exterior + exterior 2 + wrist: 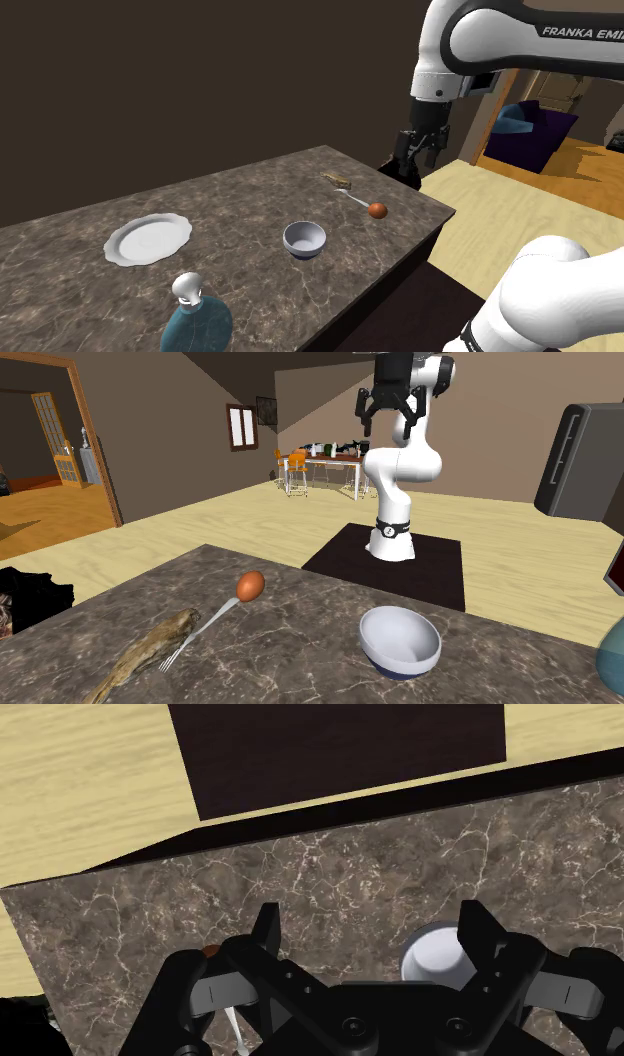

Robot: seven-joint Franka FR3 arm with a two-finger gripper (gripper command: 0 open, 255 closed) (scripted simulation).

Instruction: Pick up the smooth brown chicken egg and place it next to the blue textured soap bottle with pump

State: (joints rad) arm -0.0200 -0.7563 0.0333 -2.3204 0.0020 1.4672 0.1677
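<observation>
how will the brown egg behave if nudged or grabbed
The egg is rounded, so a nudge would probably roll it, maybe off the nearby countertop edge. Its smooth shell may slip and likely cracks under a hard squeeze.

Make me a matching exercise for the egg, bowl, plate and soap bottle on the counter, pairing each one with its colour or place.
Things:
1 egg
2 bowl
3 plate
4 soap bottle

Descriptions:
A blue body with a pale pump
B brown, at the handle end of the fork
C flat and white, toward the shoulder view's left
D round, between plate and egg

Pairs: 1-B; 2-D; 3-C; 4-A
</observation>
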